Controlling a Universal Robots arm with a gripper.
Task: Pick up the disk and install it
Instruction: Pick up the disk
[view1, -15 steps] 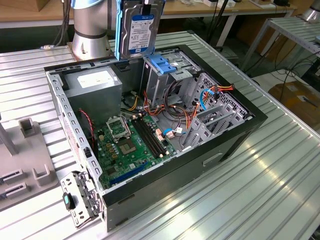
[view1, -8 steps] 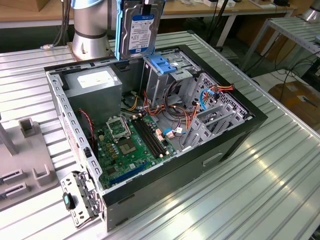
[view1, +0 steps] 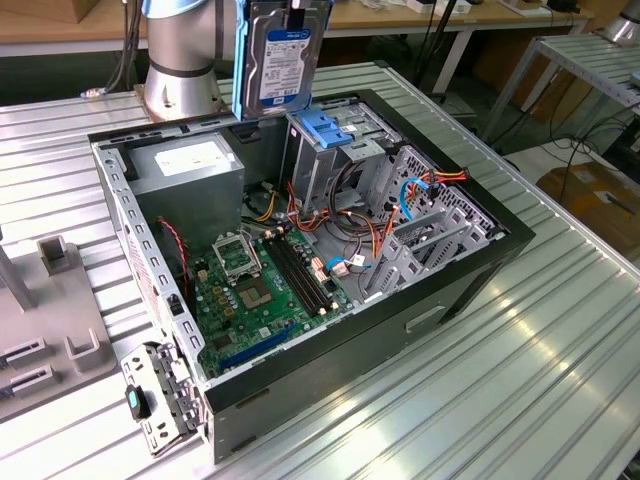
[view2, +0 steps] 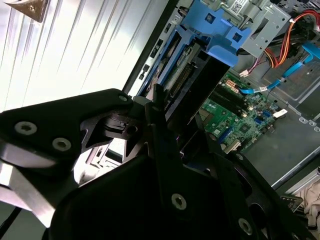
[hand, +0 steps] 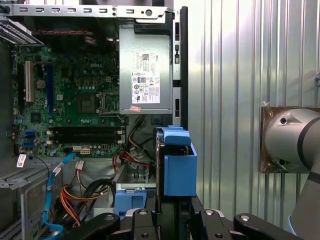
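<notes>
The disk (view1: 285, 55) hangs upright over the open computer case (view1: 480, 265), at the end of the case nearest the arm's base (view1: 180, 55). Its label faces the exterior view, a blue rail runs down one edge, and its top is cut off by the frame. The gripper (hand: 172, 216) is clamped on the disk. In the first wrist view black fingers flank its thin edge, though the contact itself is hard to see.

The disk's lower edge is just above the blue bracket (view1: 325, 125) on the case's drive cage; whether they touch cannot be told. Inside the case, the grey power supply (view1: 190, 165) sits beside the cage. The green motherboard (view1: 250, 290) lies on the floor, partly hidden by cables (view1: 350, 250).
</notes>
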